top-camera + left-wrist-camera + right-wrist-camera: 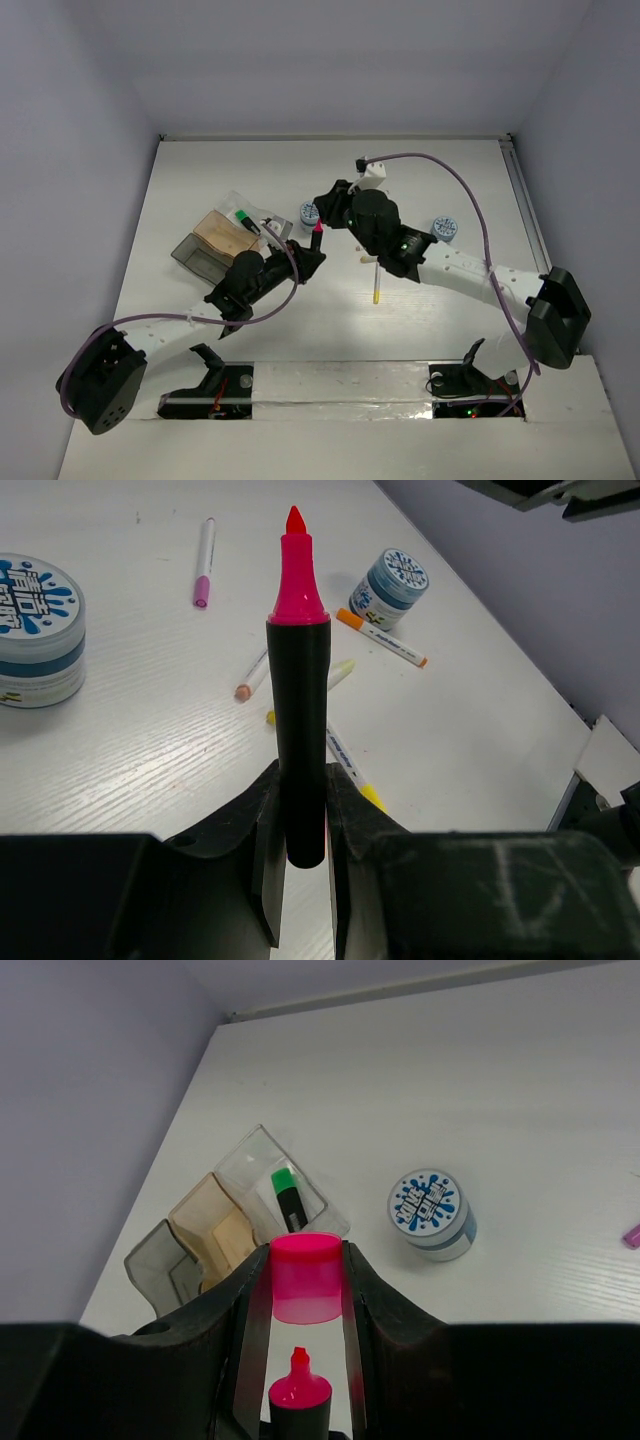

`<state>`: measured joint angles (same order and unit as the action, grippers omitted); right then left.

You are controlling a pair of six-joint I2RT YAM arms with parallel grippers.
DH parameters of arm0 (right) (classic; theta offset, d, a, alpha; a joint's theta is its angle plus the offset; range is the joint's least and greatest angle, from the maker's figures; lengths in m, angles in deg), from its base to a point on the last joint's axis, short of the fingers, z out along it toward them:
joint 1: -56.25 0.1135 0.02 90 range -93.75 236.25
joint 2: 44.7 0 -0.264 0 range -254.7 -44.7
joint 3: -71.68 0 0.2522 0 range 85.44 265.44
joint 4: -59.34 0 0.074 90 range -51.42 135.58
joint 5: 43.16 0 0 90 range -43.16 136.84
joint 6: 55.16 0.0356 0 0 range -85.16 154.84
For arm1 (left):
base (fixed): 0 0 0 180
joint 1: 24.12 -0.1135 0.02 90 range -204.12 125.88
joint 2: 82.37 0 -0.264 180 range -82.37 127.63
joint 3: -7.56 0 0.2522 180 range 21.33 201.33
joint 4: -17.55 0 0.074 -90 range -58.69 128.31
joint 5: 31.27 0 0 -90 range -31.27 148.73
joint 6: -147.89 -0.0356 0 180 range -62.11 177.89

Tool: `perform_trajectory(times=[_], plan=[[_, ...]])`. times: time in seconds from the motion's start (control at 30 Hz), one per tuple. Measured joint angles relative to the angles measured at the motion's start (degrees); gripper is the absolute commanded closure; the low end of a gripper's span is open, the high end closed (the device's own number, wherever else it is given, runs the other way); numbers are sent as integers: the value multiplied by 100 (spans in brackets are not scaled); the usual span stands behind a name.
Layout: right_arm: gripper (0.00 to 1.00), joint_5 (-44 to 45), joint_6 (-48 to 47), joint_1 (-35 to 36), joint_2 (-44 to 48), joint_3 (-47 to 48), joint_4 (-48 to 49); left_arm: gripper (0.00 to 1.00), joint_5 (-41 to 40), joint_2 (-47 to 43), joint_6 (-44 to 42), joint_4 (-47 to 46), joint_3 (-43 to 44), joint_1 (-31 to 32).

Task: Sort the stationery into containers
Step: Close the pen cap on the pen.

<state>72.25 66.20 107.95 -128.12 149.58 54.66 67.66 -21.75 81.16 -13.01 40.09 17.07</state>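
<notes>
Hazard: the closed left jaws clamp the marker (300, 730) only near its rear end, so an off-axis push can tilt it, drive it back through the grip, or drop it on the surface (150, 740) instead of into the trays (215, 245) at left. A misaligned cap (306, 1278) can catch the pink tip (295, 525) and smear ink. The marker projects straight out from between the left jaws. The right jaws pinch the cap just beyond the tip, not touching.

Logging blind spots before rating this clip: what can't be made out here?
Top external: pink cap and pink marker tip too small to tell apart.
Left wrist: marker's lower end hidden between the left gripper's fingers.
Right wrist: marker body cut off by the bottom edge; the right gripper's fingers hide the grey tray's near end.
</notes>
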Motion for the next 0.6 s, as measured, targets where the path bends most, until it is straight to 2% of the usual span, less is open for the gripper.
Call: perform_trajectory(times=[0.6], plan=[[94, -22, 42, 323, -221, 11, 35, 100, -492, -232, -94, 223, 0, 0]])
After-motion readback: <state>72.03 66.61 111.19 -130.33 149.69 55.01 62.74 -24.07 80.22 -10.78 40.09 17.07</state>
